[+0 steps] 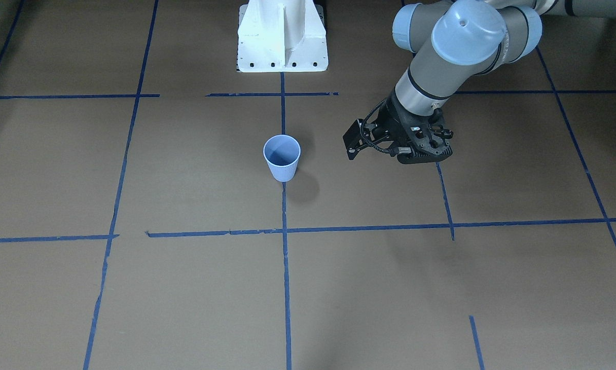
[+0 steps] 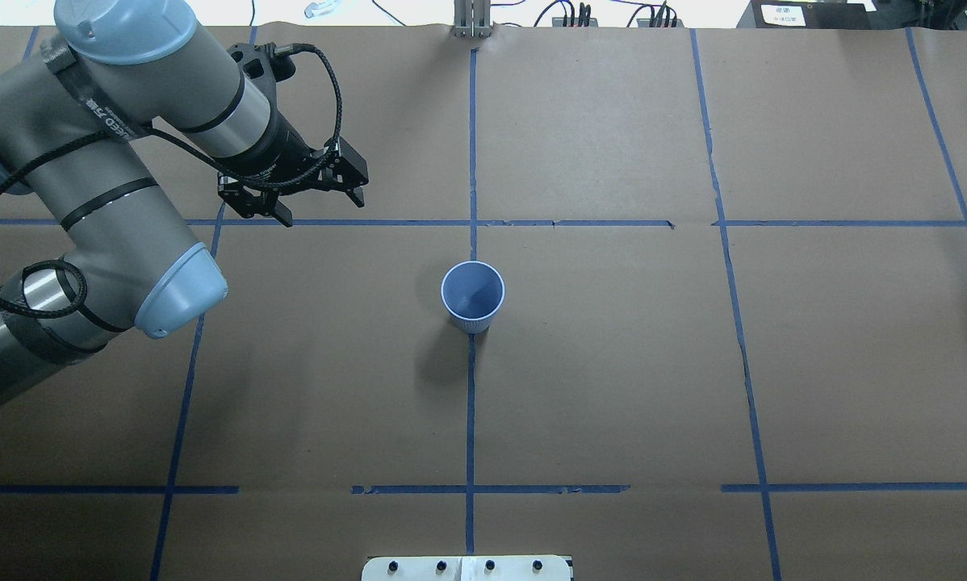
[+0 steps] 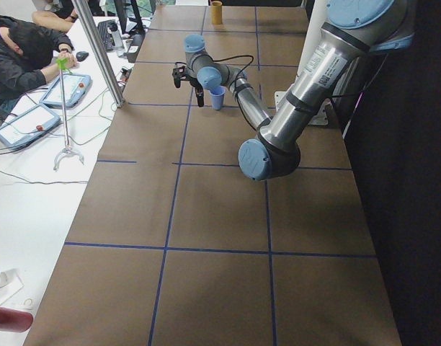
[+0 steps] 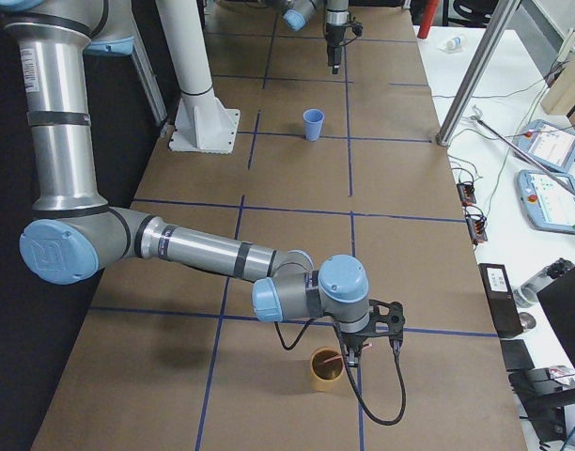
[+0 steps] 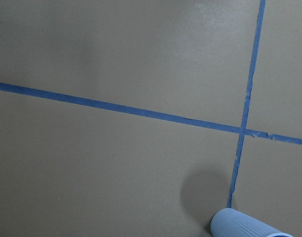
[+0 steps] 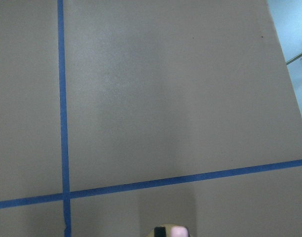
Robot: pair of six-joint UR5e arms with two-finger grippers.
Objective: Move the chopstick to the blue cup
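The blue cup [image 1: 282,156] stands upright and empty at the table's middle; it also shows in the overhead view [image 2: 472,294] and at the bottom edge of the left wrist view [image 5: 249,228]. My left gripper [image 2: 320,208] hovers open and empty, apart from the cup to its right. My right gripper [image 4: 353,355] shows only in the exterior right view, at the table's end, right over a tan cup [image 4: 326,369]. A pink chopstick [image 4: 333,358] sticks out of that cup by the fingers. The right gripper is nearly shut.
The white robot base [image 1: 282,36] stands at the table's robot side. Blue tape lines [image 2: 471,403] grid the brown table. A side bench with tablets [image 4: 551,183], cables and a metal post [image 4: 475,75] runs along the far edge, where a person [image 3: 19,58] sits.
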